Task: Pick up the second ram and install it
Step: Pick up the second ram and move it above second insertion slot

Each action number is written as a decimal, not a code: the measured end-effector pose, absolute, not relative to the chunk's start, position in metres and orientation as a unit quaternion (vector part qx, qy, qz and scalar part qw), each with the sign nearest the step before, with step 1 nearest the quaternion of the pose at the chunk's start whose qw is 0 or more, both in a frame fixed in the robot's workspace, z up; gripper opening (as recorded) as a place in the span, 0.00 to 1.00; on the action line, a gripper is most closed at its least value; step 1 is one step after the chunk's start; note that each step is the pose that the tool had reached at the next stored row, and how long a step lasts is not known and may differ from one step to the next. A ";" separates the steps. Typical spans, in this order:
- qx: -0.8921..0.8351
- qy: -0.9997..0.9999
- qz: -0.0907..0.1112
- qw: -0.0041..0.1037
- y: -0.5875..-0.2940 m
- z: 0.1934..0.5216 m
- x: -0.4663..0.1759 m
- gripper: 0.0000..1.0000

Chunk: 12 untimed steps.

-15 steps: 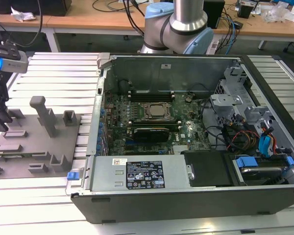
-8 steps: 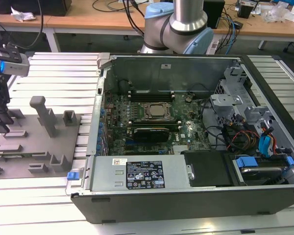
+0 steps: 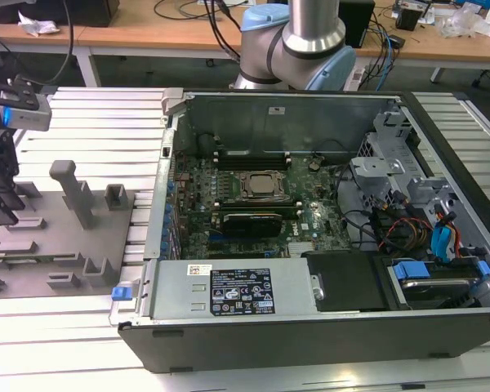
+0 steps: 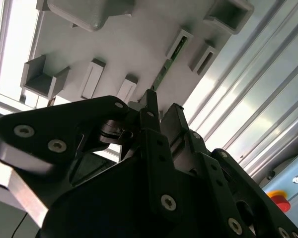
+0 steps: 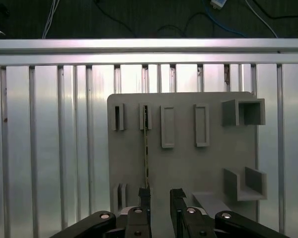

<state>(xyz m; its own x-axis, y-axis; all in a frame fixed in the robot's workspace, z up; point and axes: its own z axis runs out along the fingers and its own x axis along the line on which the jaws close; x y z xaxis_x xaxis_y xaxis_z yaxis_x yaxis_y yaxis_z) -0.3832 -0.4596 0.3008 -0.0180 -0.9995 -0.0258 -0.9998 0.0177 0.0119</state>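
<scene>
Pickup is in hand, I judge: my gripper (image 5: pixel 160 199) hangs, jaws apart and empty, over the fixture (image 5: pixel 188 168), where the ram (image 5: pixel 146 148) stands edgewise in its slots, lined up with one finger (image 5: pixel 144 198), so grasping calls for centring first.

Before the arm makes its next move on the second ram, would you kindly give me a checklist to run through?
1. The second ram stands on edge in the grey fixture: ok.
2. Jaws apart, nothing between them: ok.
3. Ram centred between the jaws: cannot tell; it looks in line with one jaw.
4. Computer case open, motherboard exposed: ok.
5. A free place among the memory slots: cannot tell.
</scene>
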 end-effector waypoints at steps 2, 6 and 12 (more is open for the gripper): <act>-0.701 0.713 0.013 0.005 -0.460 0.299 -0.383 0.30; -0.701 0.713 0.013 0.005 -0.460 0.295 -0.383 0.30; -0.701 0.713 0.013 0.005 -0.460 0.290 -0.383 0.30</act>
<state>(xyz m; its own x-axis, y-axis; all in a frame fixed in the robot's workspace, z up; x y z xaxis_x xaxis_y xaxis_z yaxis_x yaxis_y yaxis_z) -0.3832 -0.4596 0.2898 -0.0181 -0.9995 -0.0258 -0.9998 0.0178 0.0119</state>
